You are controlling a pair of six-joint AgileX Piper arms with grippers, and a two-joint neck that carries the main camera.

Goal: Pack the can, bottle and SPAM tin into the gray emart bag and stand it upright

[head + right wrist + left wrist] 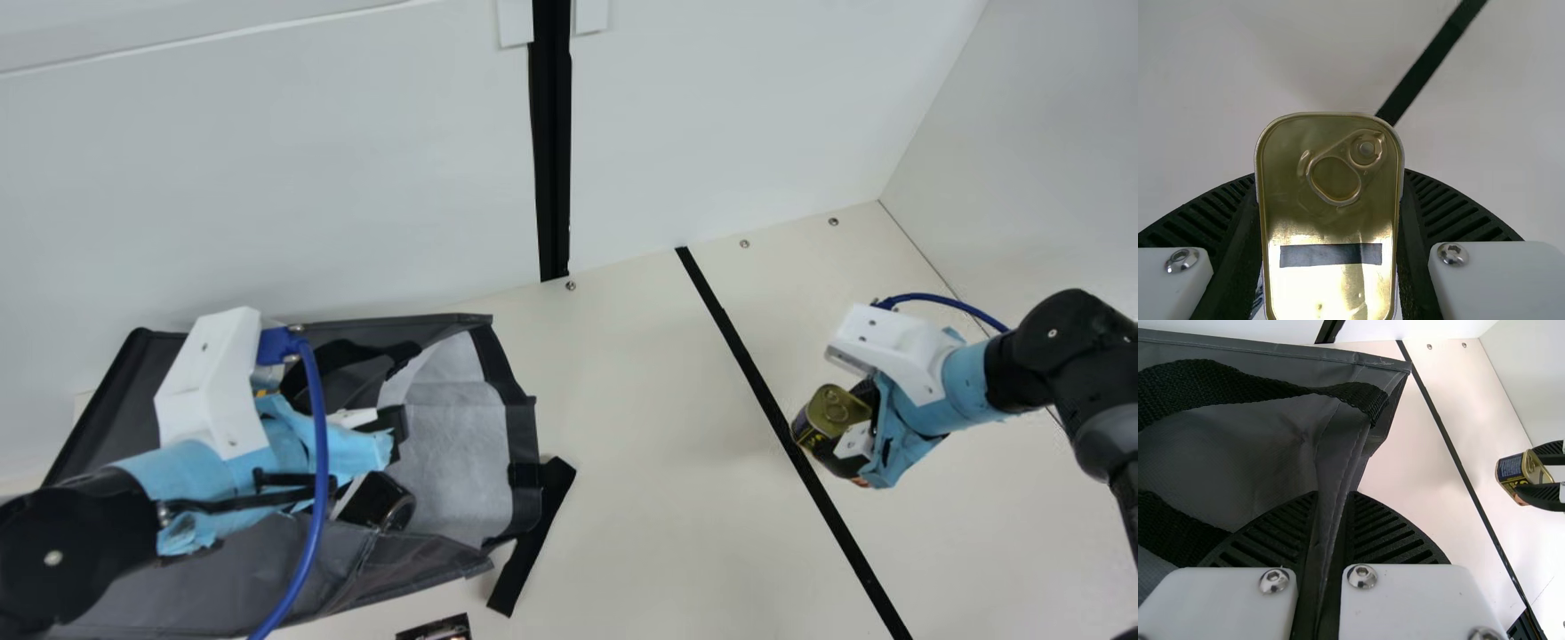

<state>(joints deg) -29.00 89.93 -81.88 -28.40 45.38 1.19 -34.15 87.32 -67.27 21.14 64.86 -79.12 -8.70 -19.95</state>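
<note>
Yep, pinching SPAM tin [830, 407] in right pincer [838, 433] around 4 o'clock, plus clamping gray bag [231, 573] in left pincer [398, 433] around 8.

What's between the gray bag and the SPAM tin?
In the left wrist view, bare cream table crossed by a black stripe lies between bag and tin.

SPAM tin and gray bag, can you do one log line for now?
right gripper: holding SPAM tin | left gripper: pinching gray bag | bag: lying down | tin: outside bag
</note>
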